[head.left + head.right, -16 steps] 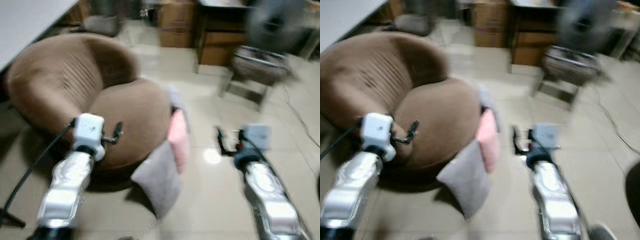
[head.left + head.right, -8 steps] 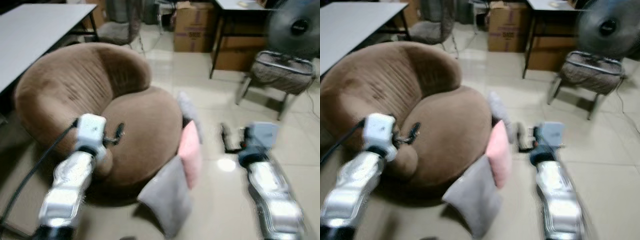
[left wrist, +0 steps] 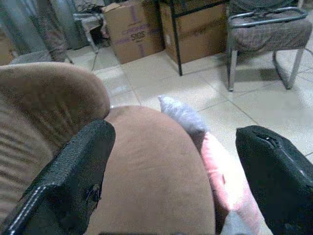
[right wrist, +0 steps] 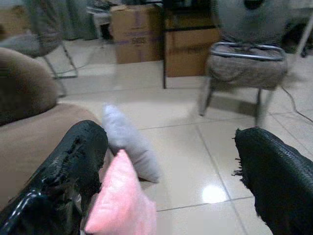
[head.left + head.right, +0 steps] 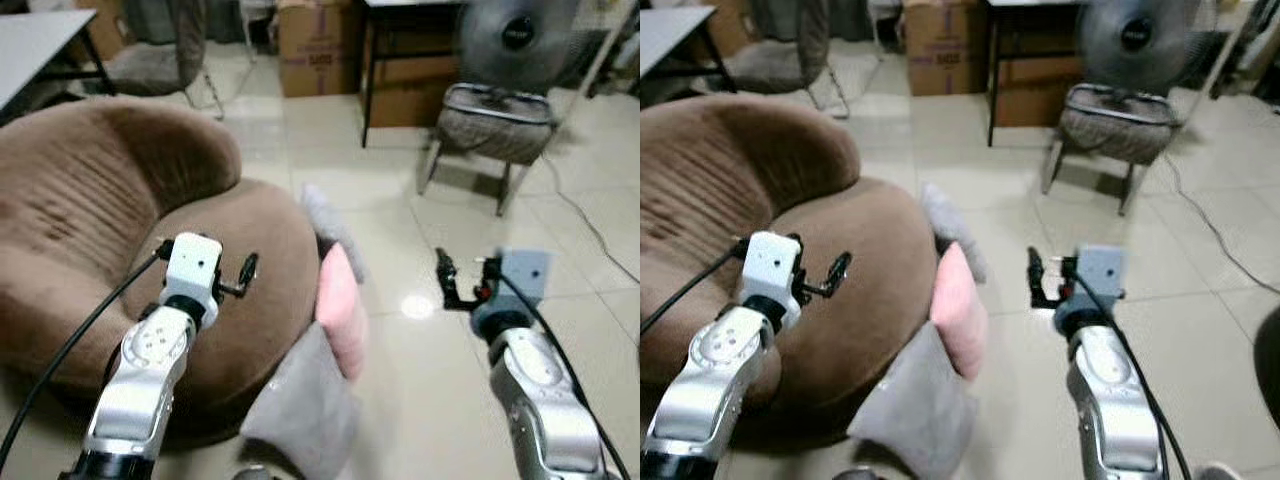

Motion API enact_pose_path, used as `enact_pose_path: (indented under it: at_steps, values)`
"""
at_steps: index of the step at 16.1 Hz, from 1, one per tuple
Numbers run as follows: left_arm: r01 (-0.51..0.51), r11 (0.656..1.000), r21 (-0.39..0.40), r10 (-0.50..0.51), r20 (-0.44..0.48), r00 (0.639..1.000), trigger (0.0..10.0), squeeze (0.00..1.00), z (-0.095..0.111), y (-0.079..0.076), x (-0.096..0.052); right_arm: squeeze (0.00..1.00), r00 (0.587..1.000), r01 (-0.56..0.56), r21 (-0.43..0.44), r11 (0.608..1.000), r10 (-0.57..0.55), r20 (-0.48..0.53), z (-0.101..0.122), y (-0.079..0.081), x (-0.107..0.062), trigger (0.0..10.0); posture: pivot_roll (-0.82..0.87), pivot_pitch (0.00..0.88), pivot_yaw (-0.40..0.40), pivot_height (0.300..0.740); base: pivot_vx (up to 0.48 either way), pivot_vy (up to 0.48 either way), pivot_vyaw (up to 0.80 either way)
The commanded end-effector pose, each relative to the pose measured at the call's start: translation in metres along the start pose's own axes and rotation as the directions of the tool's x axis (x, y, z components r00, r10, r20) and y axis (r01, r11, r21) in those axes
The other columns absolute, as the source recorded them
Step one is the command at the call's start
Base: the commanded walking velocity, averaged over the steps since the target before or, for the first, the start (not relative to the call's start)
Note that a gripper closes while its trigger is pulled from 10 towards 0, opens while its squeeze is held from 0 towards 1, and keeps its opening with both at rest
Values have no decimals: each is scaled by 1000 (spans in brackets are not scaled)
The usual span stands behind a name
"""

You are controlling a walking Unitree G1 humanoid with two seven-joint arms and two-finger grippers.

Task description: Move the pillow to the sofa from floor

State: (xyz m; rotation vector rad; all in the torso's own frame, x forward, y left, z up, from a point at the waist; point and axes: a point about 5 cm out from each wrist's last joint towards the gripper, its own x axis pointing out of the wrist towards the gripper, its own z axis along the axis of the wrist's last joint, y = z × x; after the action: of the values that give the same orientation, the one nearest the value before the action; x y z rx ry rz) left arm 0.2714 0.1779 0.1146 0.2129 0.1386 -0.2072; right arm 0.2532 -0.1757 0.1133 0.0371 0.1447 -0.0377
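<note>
While held up over brown sofa [image 5: 120, 230] seat, left gripper [image 5: 243, 272] w/ fingers spread apart, empty; pink pillow [image 5: 340, 308] upright on floor, leaning on sofa edge, betw. two grey pillows [image 5: 298, 415]; right gripper [image 5: 445, 282] above tiles, fingers wide apart, empty; chair [image 5: 492, 125], fan behind.

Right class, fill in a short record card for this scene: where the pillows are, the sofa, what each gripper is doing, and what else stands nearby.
pillows: pink pillow, light grey pillow and darker grey pillow on the floor, leaning against the sofa
sofa: brown sofa, nothing on its seat
left gripper: above the sofa seat, jaws open, holding nothing
right gripper: above the floor tiles, jaws open, holding nothing
nearby: chair, fan, cardboard box
</note>
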Motion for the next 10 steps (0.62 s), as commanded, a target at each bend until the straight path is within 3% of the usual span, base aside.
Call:
enact_pose_path:
  at_steps: [1,10]
  values:
    - [-6,1000,10,6,-7,1000,10000,0,-1,3,-1,0,1000,3,5,1000,-3,4,1,-2,-1,10000,17,0,35,740,0,0,0]
    - [-56,998,-5,56,10,998,10000,0,0,9,-1,0,1000,-13,-27,1000,13,-6,0,-2,0,10000,15,0,34,650,0,0,0]
